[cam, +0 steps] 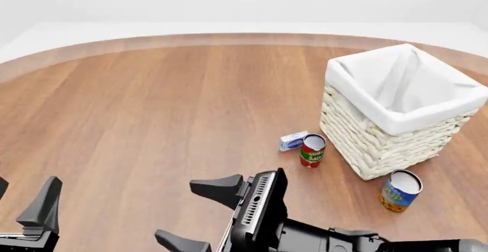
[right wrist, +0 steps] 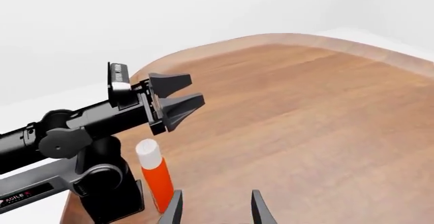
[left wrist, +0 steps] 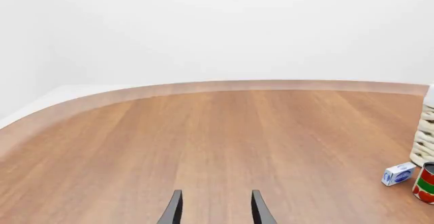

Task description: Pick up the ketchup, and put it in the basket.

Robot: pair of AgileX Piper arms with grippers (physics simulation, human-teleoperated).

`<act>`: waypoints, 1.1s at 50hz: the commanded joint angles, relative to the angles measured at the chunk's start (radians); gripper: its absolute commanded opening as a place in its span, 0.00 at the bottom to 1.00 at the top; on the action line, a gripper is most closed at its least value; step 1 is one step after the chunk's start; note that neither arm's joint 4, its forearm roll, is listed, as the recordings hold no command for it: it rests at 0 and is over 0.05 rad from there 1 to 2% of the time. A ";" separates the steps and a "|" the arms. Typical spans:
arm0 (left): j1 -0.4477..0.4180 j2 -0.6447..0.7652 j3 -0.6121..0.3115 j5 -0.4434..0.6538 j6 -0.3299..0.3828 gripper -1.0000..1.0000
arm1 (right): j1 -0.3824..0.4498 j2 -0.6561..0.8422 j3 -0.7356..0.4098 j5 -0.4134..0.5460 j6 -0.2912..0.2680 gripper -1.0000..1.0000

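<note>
right gripper (cam: 187,215): fingers spread wide, holding nothing, high above the table (cam: 152,120) | left gripper (right wrist: 180,101): fingers apart, holding nothing | ketchup (right wrist: 154,176): stands upright near the left arm's base, well beyond the right fingers | basket (cam: 396,127): far right, two cans and a small box close by

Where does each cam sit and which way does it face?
Front: fixed above and behind the arms, looking forward and down at the basket, two cans and both grippers.
Left wrist: behind the left gripper, facing bare table; the basket's edge and small red can also show in front.
Right wrist: behind the right gripper, facing across to the left arm and the ketchup.
</note>
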 commanded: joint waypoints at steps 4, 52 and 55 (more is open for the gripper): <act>0.000 0.000 0.000 0.000 0.000 1.00 | 0.043 0.038 -0.025 0.008 0.020 1.00; 0.000 0.000 0.000 0.000 0.000 1.00 | 0.117 0.161 -0.138 0.052 0.081 1.00; 0.000 0.000 0.000 0.000 0.000 1.00 | 0.131 0.166 -0.138 0.049 0.088 1.00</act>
